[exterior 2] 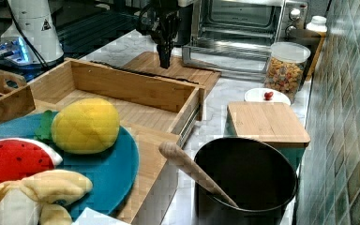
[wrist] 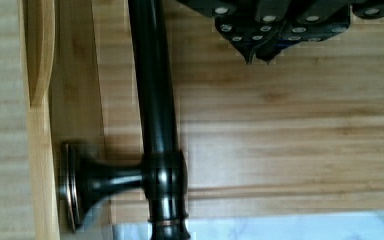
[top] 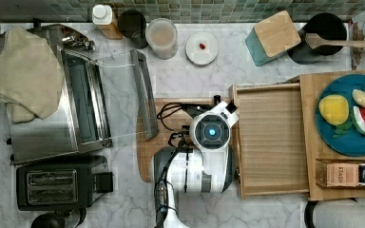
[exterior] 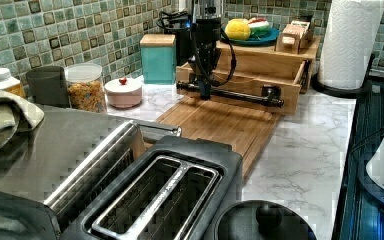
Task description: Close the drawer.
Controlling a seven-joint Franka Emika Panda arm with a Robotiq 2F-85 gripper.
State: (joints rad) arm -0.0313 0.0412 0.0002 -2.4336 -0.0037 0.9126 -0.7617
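- From the top view, the drawer [top: 271, 137] stands pulled out of its wooden box stand [top: 344, 178] toward the top view's left, its flat fine-grained light-wood bottom bare inside thin rim walls; the arm's white wrist covers the drawer's front edge.
- The left view gives what the top view hides: a dark metal bar handle [exterior: 230, 93] runs along the drawer's front, and the gripper [exterior: 205, 92] hangs upright at that bar, over the bamboo cutting board [exterior: 220, 125].
- In the wrist view the handle is a smooth, glossy dark rod on a flared round post fixed to the drawer's front wall; the gripper [wrist: 257, 52] sits beside the rod, apart from it, its fingertips drawn together to a narrow point with nothing between them.
- The right view shows the drawer's raised walls and depth, and beyond them a steel toaster oven [exterior 2: 243, 23] with its glass door down.
- The tabletop [top: 123, 199] is white veined marble; a teal plate [top: 349, 116] of plush fruit rests on the stand's top.
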